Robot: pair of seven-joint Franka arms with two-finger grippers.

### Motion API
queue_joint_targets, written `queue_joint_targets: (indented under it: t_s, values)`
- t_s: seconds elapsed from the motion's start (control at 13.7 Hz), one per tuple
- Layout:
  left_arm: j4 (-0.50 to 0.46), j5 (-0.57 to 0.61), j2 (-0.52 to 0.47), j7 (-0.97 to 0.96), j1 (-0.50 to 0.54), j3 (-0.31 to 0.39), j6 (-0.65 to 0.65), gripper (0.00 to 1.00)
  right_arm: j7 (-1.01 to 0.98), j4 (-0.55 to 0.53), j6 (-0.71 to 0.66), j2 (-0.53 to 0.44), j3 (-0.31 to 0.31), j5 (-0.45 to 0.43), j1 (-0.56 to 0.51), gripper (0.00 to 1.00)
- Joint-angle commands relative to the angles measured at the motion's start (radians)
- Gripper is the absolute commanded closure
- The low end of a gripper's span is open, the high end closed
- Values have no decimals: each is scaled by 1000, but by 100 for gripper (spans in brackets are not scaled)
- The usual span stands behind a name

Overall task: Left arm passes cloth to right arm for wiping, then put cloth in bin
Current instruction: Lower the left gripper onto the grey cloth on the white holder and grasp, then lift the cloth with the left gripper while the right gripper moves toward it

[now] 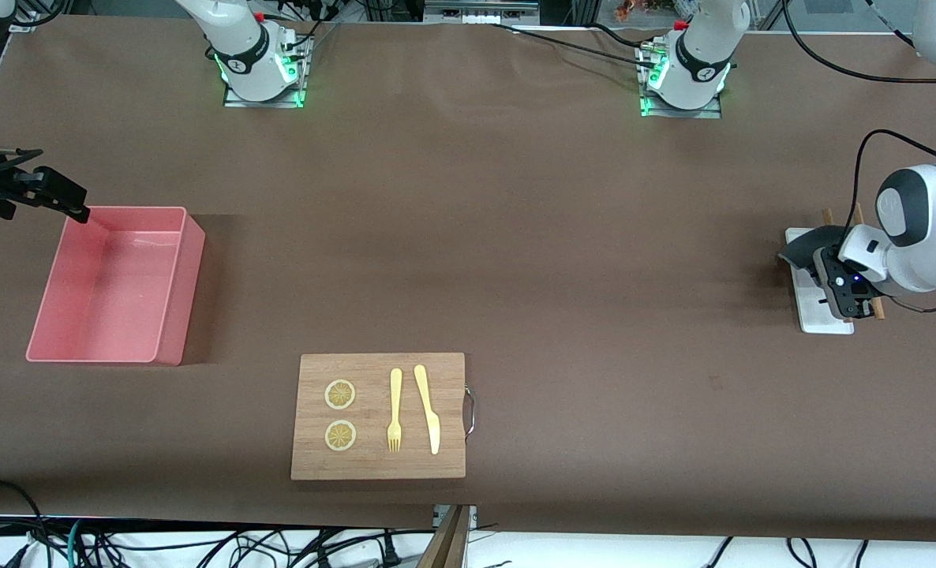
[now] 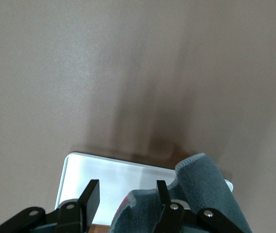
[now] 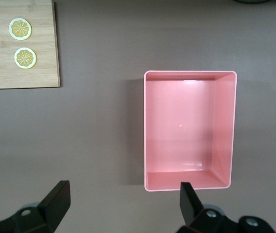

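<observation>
Left wrist view is showing the left gripper with its fingers around the cloth, which is hanging on a wooden rack with a white base at the left arm's end of the counter. The right gripper, fingers spread wide, is waiting above the pink bin.
</observation>
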Motion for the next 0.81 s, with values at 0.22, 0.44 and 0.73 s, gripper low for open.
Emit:
queue_joint_targets:
  t_s: [0.22,0.44,0.73]
  values:
    - [17,26,20,55,24,-5,0,64,-15,7,-7,37,0,13,-9,0]
    - [20,26,20,58,21,-7,-5,100,10,-3,1,38,3,17,-2,0]
    - [40,28,12,72,18,-13,-19,100,161,-7,28,87,7,136,-2,0]
